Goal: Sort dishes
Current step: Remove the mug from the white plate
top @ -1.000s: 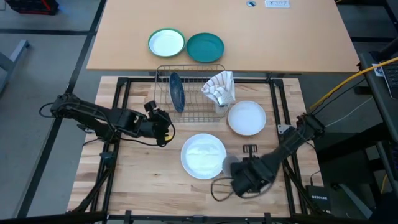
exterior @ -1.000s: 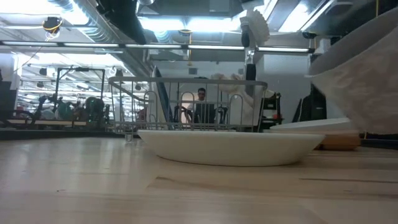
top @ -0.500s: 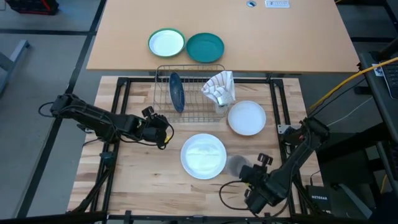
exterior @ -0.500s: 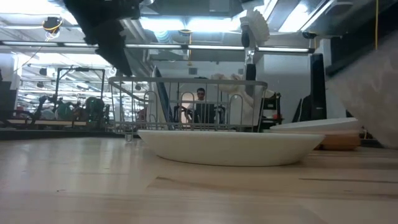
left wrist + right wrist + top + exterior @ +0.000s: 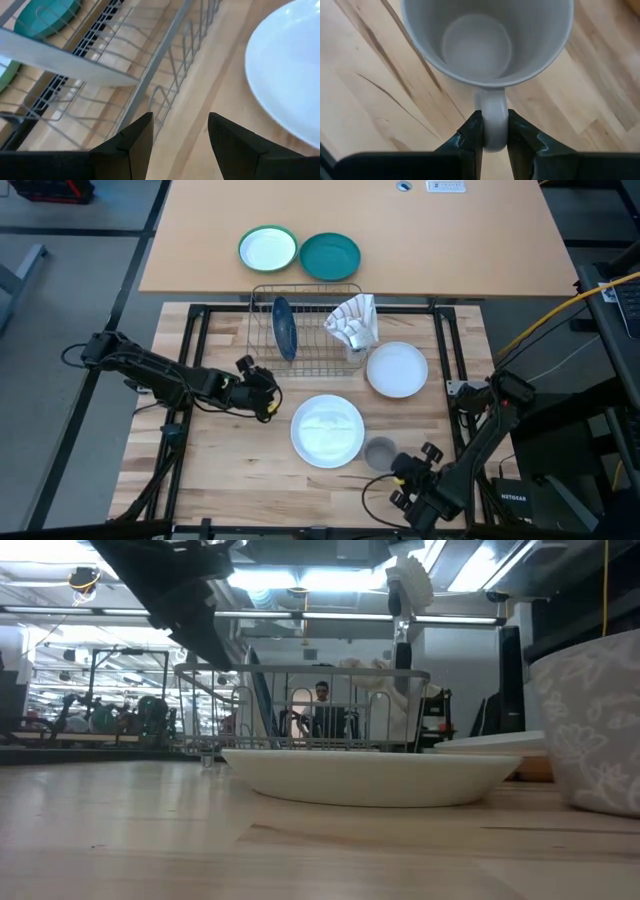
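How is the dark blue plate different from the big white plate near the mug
The dark blue plate stands on edge in the wire rack; the big white plate lies flat on the wooden table. The blue one sits farther back, while the white one lies in front of the rack, beside the grey mug. Colours differ: dark blue against white. Both are round, and no gripper holds either.

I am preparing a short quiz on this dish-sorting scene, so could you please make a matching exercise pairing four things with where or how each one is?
Things:
1. grey mug
2. dark blue plate
3. left gripper
4. teal plate

Places or states:
A. standing on edge in the wire rack
B. open, near the rack's front corner
C. on the tan table behind the rack
D. held by its handle in the right gripper

Pairs: 1-D, 2-A, 3-B, 4-C
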Available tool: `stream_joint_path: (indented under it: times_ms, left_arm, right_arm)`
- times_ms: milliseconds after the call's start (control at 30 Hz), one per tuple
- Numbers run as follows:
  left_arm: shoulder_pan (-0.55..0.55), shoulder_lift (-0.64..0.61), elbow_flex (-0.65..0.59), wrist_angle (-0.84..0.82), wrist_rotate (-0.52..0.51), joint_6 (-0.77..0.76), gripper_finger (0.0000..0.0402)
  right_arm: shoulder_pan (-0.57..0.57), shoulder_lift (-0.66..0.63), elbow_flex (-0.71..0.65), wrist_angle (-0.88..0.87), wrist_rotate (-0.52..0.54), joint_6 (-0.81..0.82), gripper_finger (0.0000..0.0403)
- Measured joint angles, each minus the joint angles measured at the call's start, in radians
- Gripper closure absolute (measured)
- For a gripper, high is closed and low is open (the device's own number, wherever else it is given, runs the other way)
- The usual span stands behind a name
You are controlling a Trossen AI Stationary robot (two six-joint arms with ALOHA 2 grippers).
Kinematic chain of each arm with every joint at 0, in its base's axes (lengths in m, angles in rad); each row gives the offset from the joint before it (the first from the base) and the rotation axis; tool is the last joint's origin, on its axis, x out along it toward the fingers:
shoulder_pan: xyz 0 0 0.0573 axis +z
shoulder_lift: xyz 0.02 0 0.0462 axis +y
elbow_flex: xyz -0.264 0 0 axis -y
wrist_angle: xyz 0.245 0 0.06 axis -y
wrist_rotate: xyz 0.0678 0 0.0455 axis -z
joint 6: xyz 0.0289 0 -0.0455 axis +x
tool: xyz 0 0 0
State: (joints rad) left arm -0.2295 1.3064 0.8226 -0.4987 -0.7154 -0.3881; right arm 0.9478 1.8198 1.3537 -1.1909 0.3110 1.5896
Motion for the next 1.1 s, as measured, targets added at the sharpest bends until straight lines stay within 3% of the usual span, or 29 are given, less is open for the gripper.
stream_joint_path:
  times_ms: [433, 633, 833, 1100]
  left_arm:
    - [0.0, 0.0, -0.02, 0.225, 0.035, 0.166, 0.0222]
    - [0.0, 0.0, -0.02, 0.228, 0.232, 0.22, 0.0222]
    - [-0.008, 0.0, -0.02, 0.226, 0.597, 0.364, 0.0222]
    - [-0.073, 0.008, -0.019, 0.227, 0.634, 0.737, 0.0222]
  right_arm:
    - [0.008, 0.001, -0.042, 0.018, -0.049, 0.0, 0.0287]
    - [0.008, 0.001, -0.042, 0.054, -0.05, -0.047, 0.0273]
    - [0.008, 0.001, -0.042, 0.076, -0.075, -0.076, 0.024]
    - [0.008, 0.001, -0.041, 0.079, -0.152, -0.077, 0.0214]
